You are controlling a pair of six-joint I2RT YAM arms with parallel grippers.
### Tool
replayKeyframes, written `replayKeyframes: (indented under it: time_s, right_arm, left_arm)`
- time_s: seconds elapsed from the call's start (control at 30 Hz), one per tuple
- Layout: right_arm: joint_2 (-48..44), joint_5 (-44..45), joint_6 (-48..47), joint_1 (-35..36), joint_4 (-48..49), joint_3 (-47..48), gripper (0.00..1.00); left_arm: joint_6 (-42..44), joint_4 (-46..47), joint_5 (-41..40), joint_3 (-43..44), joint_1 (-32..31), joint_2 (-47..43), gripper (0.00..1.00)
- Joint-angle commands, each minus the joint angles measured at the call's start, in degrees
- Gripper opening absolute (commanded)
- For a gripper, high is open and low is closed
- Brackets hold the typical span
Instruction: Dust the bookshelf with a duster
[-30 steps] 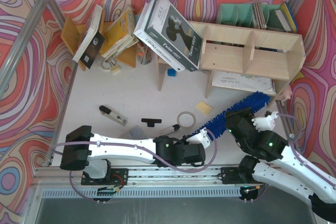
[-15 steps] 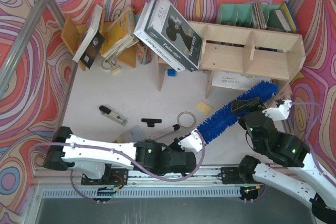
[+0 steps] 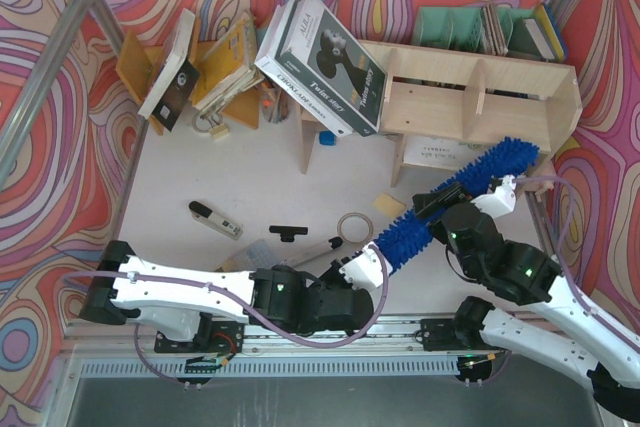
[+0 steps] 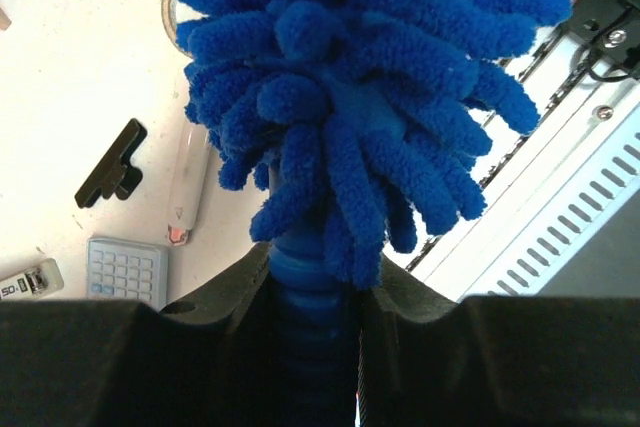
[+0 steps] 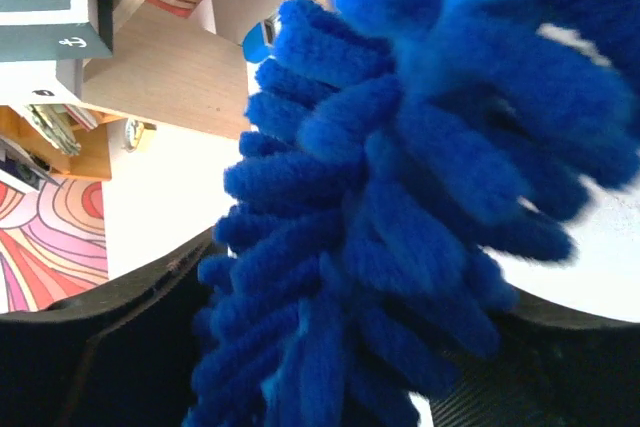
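Holding the duster [image 3: 455, 197] in two places, I am at the step where its head is brought to the bookshelf [image 3: 480, 97]; the wiping itself I judge as only beginning. On the left, my left fingers [image 4: 225, 312] are pressed together on the ribbed blue handle, just below the first strands, near the front edge of the table [image 3: 250, 177]. From there the duster runs in a slant up and to the right. Its far end lies at the open lower compartment of the bookshelf, over a white spiral pad [image 3: 445, 152] and near the right upright. About the middle of the head, my right fingers [image 5: 120, 347] stand one on each side of the fluff, and the strands fill the gap between them. Whether they squeeze the head or only lie around it, I cannot tell. The next move, I think, asks both arms to go together: to slide the tip along the lower board and sweep sideways with light pressure, so the handle does not twist in my left grip. From above I cannot see if the tip touches the wood or hangs over it. Both wrist views have their middle filled with blue strands, so the shelf is mostly cut off there.
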Motion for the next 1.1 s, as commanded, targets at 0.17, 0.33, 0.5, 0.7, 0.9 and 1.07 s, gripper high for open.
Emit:
replayKeyframes:
  time_s: [0.17, 0.33, 0.5, 0.7, 0.9, 1.07]
  right_arm:
    - [1.6, 4.1, 11.8, -0.2, -7.1, 0.1, 0.37]
    - [0.4, 5.0, 15.1, -0.3, -9.4, -0.3, 0.23]
    - [-1.4, 4.2, 20.4, -0.3, -10.6, -1.0, 0.12]
    - [-4.5, 2.3, 25.4, -0.3, -8.3, -3.2, 0.01]
    - [-5.3, 0.9, 28.0, -0.3, -7.2, -3.1, 0.0]
    - [-5.6, 0.6, 30.1, -0.3, -7.6, -3.3, 0.0]
  left_arm:
    - [2.7, 6.9, 1.3, 0.4, -0.8, -4.4, 0.0]
    - [3.1, 9.8, 2.1, -2.3, -0.8, -7.4, 0.07]
    - [3.0, 11.9, 3.1, -5.1, -0.8, -9.7, 0.15]
    - [1.8, 13.1, 3.4, -8.3, -0.5, -11.0, 0.24]
    - [0.2, 13.9, 4.9, -11.4, 0.8, -12.0, 0.37]
    - [-0.5, 15.2, 6.5, -13.7, 2.2, -12.8, 0.44]
